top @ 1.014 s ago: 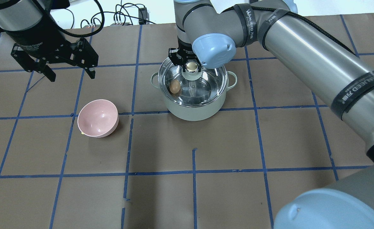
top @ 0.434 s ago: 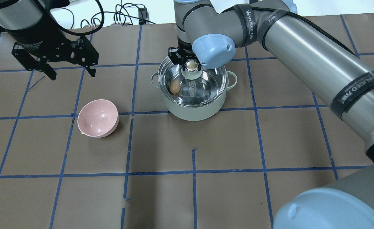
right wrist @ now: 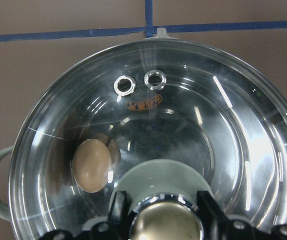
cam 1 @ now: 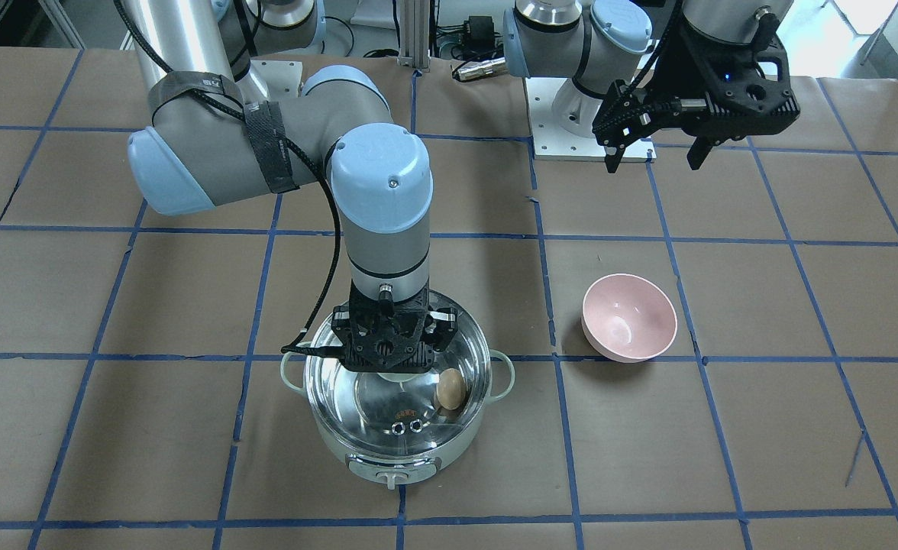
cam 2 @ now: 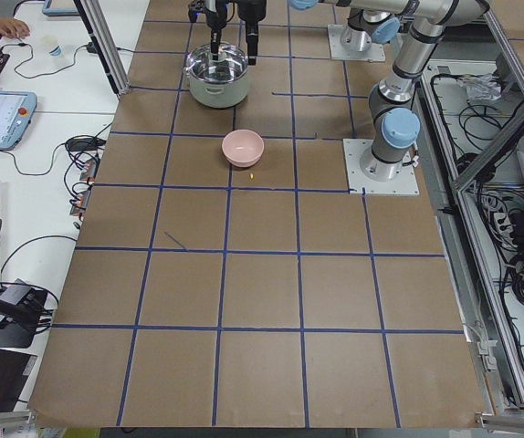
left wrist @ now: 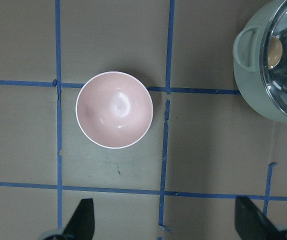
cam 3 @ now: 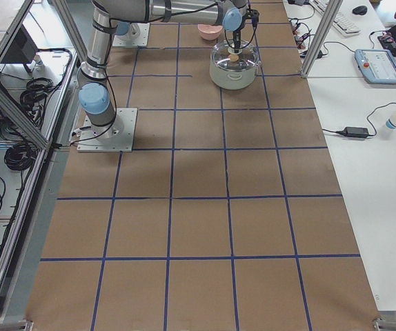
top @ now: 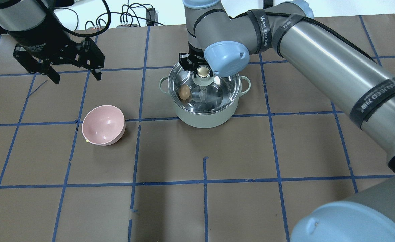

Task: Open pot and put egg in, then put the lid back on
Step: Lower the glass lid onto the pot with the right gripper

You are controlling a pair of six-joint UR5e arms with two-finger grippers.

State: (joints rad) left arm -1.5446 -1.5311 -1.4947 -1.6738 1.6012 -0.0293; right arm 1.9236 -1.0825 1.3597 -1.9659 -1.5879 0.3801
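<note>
The mint-green pot (top: 204,118) stands at the table's far middle. The clear glass lid (top: 219,91) lies level over its rim. The brown egg (top: 184,91) rests inside, against the pot's left wall, and shows through the glass in the right wrist view (right wrist: 91,171). My right gripper (top: 203,68) stands straight above the pot and is shut on the lid's beige-topped knob, with a finger on each side of it (right wrist: 166,217). My left gripper (top: 76,80) is open and empty. It hangs high over the table's far left, away from the pot.
An empty pink bowl (top: 103,125) sits to the left of the pot, nearer the front, and shows under the left wrist camera (left wrist: 114,110). Cables lie past the table's far edge. My right arm stretches across the right half of the table.
The lid has come down a little with my right gripper and now sits lower on the pot's rim. My left gripper has hardly moved.
</note>
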